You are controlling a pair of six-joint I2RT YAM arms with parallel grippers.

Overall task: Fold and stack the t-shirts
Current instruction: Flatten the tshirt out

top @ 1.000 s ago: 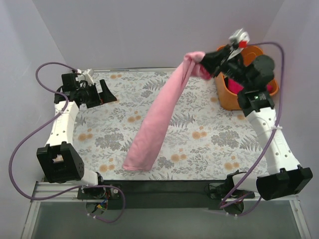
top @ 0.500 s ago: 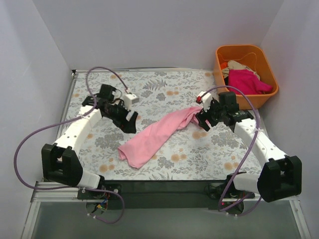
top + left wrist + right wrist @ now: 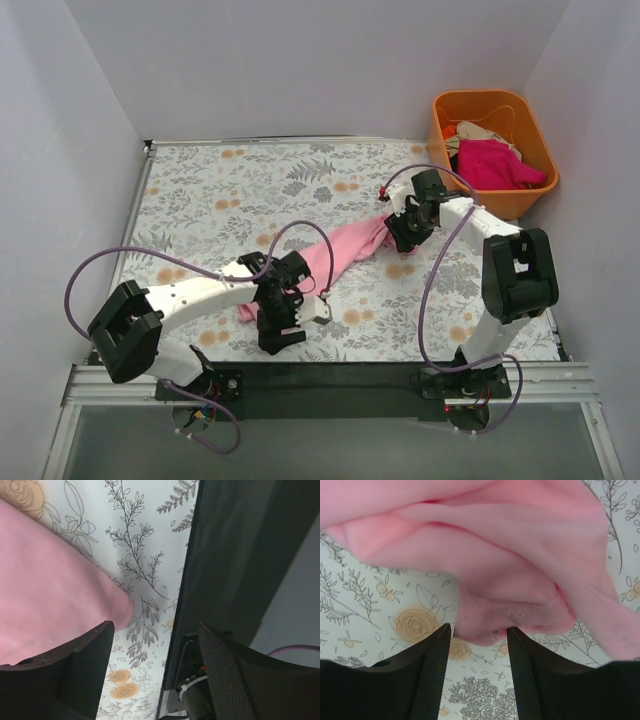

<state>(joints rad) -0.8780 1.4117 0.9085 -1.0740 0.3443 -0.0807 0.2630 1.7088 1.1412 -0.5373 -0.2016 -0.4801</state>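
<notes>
The light pink t-shirt (image 3: 335, 255) lies bunched in a long diagonal strip across the middle of the table. My left gripper (image 3: 280, 335) is open at the strip's near lower end. In the left wrist view the gripper (image 3: 155, 645) has the pink cloth (image 3: 45, 595) beside its left finger, not between the jaws. My right gripper (image 3: 398, 235) is open at the strip's far upper end. In the right wrist view the gripper (image 3: 477, 640) has the cloth's folded edge (image 3: 510, 615) just at its tips. A magenta shirt (image 3: 495, 165) and a cream shirt (image 3: 480, 132) lie in the tub.
The orange tub (image 3: 445, 110) stands at the back right corner, just behind my right arm. The table's black front edge (image 3: 235, 555) is close to my left gripper. White walls close in the table on three sides.
The right gripper brought the pink shirt down from the air onto the table and now stands open. The left arm swung from the back left to the shirt's near end.
</notes>
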